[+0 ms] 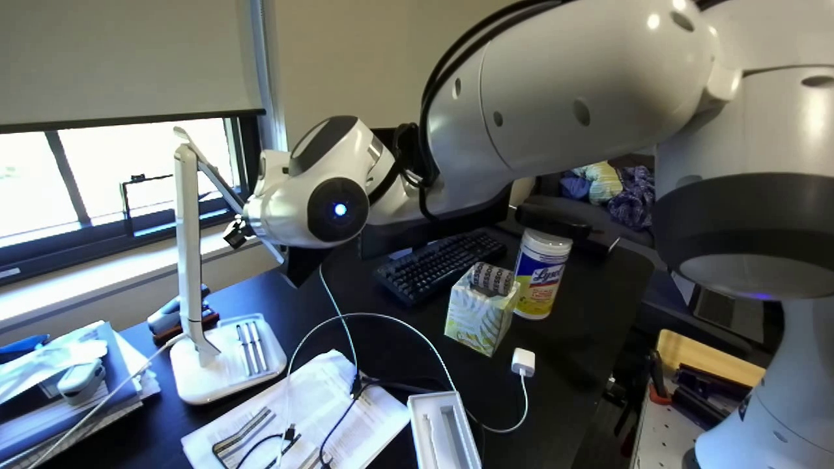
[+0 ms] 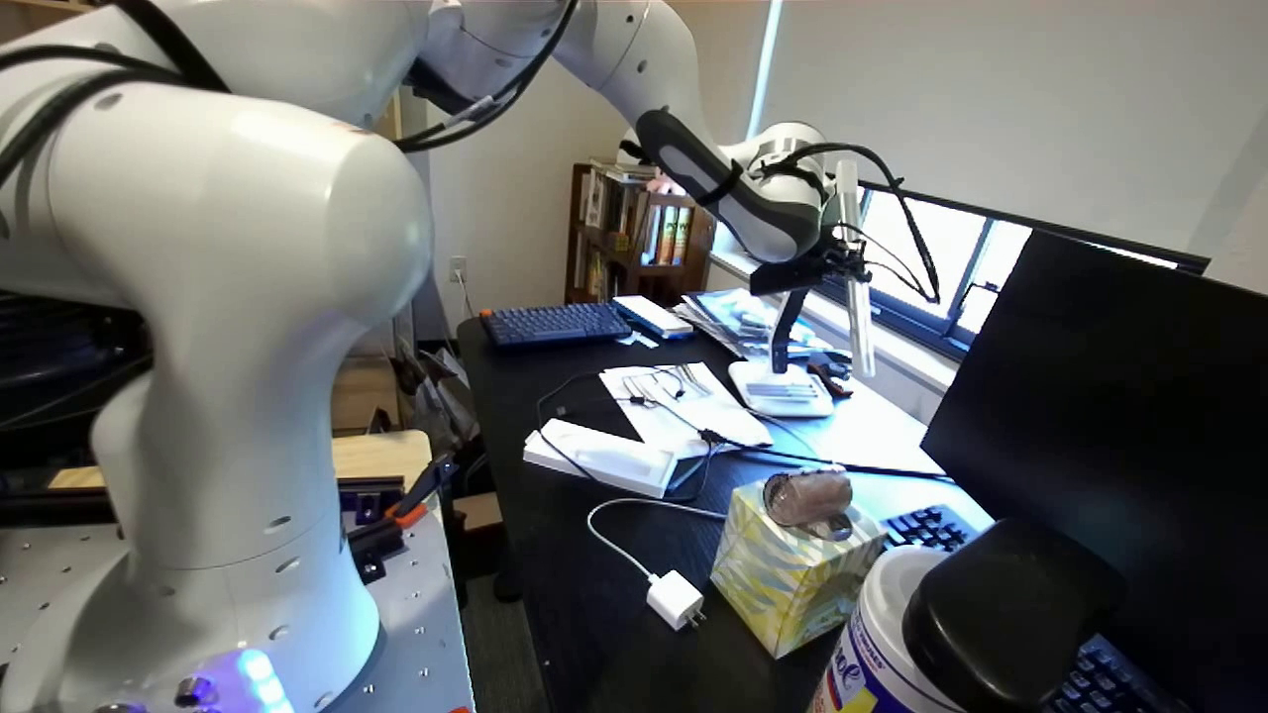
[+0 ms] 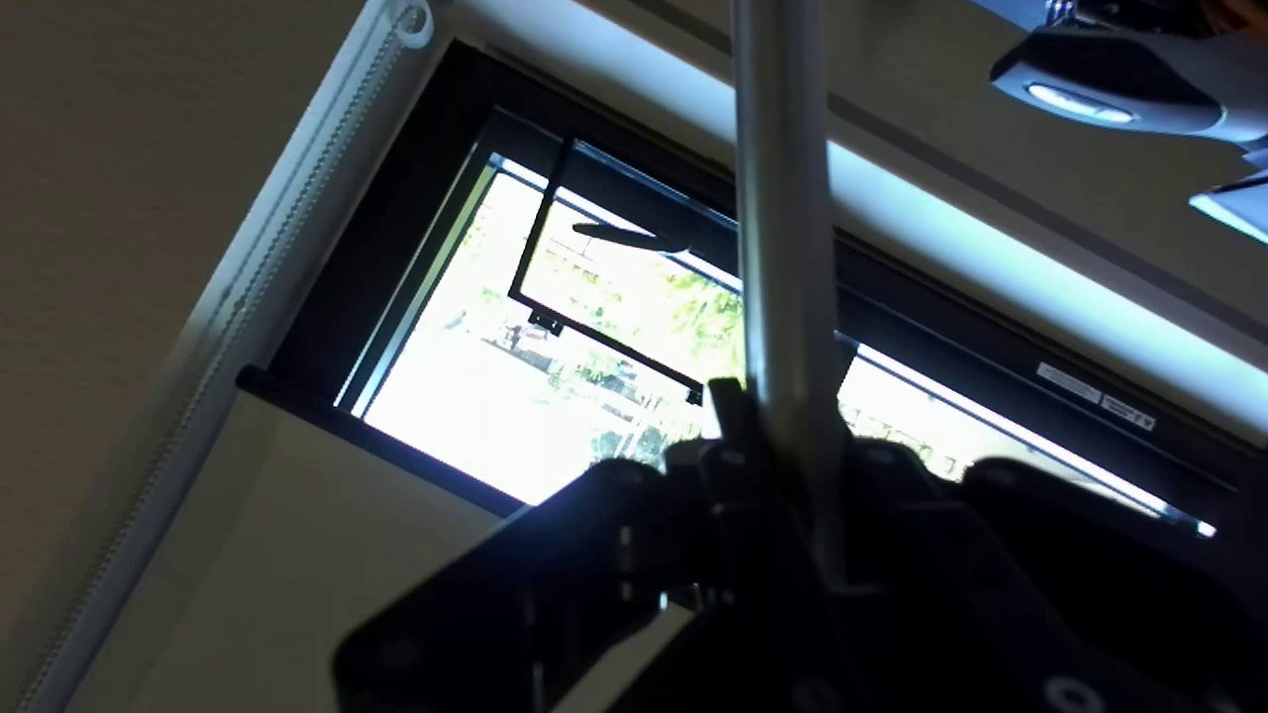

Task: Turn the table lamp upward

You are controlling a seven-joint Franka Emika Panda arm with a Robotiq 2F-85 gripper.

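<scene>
The white-silver table lamp [image 1: 189, 241] stands on the dark desk, its flat base down and its post upright in an exterior view. Its bar head slants down from the top of the post. In an exterior view the bar head [image 2: 860, 332] hangs steeply downward. My gripper [image 1: 238, 232] is at the bar head, away from the post; it also shows in an exterior view [image 2: 847, 259]. In the wrist view the bar head [image 3: 783, 198] runs between the dark fingers [image 3: 786, 420], which look closed on it. The finger contact is dark and partly hidden.
A monitor [image 2: 1070, 396] and keyboard [image 1: 443, 260] stand near the lamp. A tissue box [image 1: 481, 309], a wipes canister [image 1: 541, 273], papers [image 1: 326, 397], a white box [image 1: 444, 430] and loose cables lie on the desk. The window [image 3: 555, 327] is behind the lamp.
</scene>
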